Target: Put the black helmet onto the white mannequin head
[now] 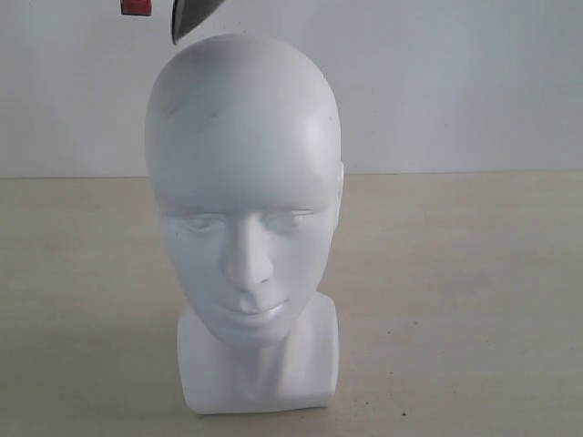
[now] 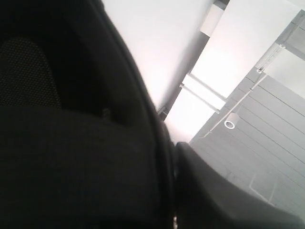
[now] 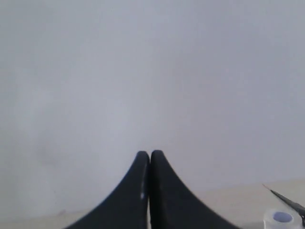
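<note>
Up at the top edge of the exterior view, a dark wedge that I take for the lip of the black helmet (image 1: 191, 18) hangs just above the crown of the white mannequin head (image 1: 244, 182) and off to one side, next to a scrap of red (image 1: 137, 7). Neither claw shows there. The head stands upright and bare on the table (image 1: 455, 300), facing the camera. From the left wrist, the left claw (image 2: 177, 191) sits hard against the black helmet (image 2: 71, 143), whose mesh lining and black shell fill the space right in front of it. One dark finger (image 2: 224, 202) lies against the outside of the rim and the other is hidden, so I judge it clamped on the rim without seeing both jaws. Ceiling panels show beyond it, so that wrist is tipped upward. From the right wrist, the right claw (image 3: 150, 157) is pressed together with nothing in it, facing a blank wall, with a tape roll (image 3: 281, 218) low off to its side. As I read it, the lift is done; centring over the crown, lowering and letting go remain.
</note>
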`<action>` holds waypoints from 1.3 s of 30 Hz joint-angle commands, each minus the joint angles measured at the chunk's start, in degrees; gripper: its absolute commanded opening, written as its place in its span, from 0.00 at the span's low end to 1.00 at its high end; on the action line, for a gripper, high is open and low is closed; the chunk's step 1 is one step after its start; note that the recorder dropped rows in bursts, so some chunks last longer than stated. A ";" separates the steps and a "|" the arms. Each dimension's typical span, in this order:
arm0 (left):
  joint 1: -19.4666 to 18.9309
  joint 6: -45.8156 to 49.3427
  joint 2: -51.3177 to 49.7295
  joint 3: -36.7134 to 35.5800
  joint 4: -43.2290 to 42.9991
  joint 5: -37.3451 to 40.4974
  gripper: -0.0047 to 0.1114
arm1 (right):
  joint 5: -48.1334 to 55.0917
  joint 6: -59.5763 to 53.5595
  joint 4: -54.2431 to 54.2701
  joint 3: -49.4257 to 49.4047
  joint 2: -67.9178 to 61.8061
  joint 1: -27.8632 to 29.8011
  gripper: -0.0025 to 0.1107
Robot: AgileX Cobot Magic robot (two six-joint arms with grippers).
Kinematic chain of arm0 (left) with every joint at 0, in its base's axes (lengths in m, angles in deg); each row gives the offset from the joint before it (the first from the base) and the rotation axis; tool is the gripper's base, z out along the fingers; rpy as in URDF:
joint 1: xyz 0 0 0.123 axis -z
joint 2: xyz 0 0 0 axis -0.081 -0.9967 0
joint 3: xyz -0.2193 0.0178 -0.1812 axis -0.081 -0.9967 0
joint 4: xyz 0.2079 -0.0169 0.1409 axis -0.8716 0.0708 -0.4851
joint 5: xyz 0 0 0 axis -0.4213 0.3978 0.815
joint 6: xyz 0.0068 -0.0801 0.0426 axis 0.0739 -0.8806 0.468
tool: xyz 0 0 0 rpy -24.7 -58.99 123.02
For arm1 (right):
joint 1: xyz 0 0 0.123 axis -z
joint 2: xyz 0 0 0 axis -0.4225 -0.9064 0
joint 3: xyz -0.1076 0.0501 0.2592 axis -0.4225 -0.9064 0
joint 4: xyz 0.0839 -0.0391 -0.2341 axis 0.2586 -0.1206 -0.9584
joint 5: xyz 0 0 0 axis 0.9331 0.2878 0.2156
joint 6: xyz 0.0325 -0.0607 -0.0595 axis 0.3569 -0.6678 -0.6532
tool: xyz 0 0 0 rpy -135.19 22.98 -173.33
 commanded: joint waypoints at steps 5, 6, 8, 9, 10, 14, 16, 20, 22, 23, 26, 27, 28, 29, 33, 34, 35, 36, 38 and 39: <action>5.29 -0.80 -3.15 5.92 -0.81 -4.79 0.08 | -6.58 2.45 -0.12 0.00 0.23 0.05 0.02; 6.10 -0.80 -3.84 6.58 -0.81 -4.79 0.08 | -6.58 2.45 -0.12 0.00 0.23 0.05 0.02; 6.91 -0.80 -4.75 7.38 -0.81 -4.79 0.08 | -6.58 2.45 -0.12 0.00 0.23 0.05 0.02; 7.63 -0.80 -5.11 7.49 -0.81 -4.79 0.08 | -6.58 2.45 -0.12 0.00 0.23 0.05 0.02; 8.13 -0.53 -5.65 7.57 -0.81 -4.79 0.08 | -6.58 2.45 -0.12 0.00 0.23 0.05 0.02; 8.87 -0.34 -7.11 7.57 -1.19 -4.79 0.08 | -8.07 4.32 -0.12 0.00 0.23 0.05 0.02; 8.87 -0.34 -7.56 7.57 -1.72 -4.79 0.08 | -9.19 4.96 0.52 0.00 0.23 0.05 0.02; 8.87 -0.07 -7.74 7.57 -3.90 -4.79 0.08 | -8.48 10.67 2.92 0.20 0.23 0.05 0.02; 8.87 0.47 -7.74 7.57 -5.19 -4.79 0.08 | -3.44 10.80 -0.24 3.19 0.23 0.05 0.02; 8.87 0.87 -7.74 7.57 -5.33 -4.79 0.08 | -0.30 10.81 -2.17 5.38 0.23 0.05 0.02; 8.87 0.99 -7.74 7.57 -5.59 -4.79 0.08 | 5.42 10.89 -3.34 12.24 -3.41 0.05 0.02; 8.87 0.99 -7.74 7.57 -5.86 -4.79 0.08 | 6.04 10.89 -3.34 14.75 -5.18 0.05 0.02; 8.87 0.99 -7.74 7.57 -6.53 -4.79 0.08 | 7.33 10.89 -3.34 17.75 -7.26 0.05 0.02; 8.87 0.99 -7.74 7.57 -7.04 -4.79 0.08 | 8.20 10.89 -3.34 19.77 -9.63 0.05 0.02; 9.59 1.30 -7.95 7.57 -8.86 -4.79 0.08 | 17.40 8.24 -3.34 33.87 -23.10 -4.28 0.02; 9.59 1.30 -8.05 7.57 -9.41 -4.79 0.08 | 19.39 6.76 -3.34 36.81 -25.38 -6.25 0.02; 9.59 1.30 -8.31 7.35 -9.43 -4.79 0.08 | 27.46 0.21 -2.19 45.13 -31.09 -12.45 0.02; 9.59 1.30 -8.41 7.11 -9.43 -4.79 0.08 | 33.04 -3.24 -0.79 49.78 -33.47 -15.84 0.02; 9.59 1.30 -8.81 7.11 -9.53 -4.79 0.08 | 46.37 -9.10 1.21 63.03 -42.64 -24.70 0.02; 9.59 1.30 -9.19 7.11 -10.52 -4.79 0.08 | 49.77 -10.00 1.21 71.21 -47.82 -28.91 0.02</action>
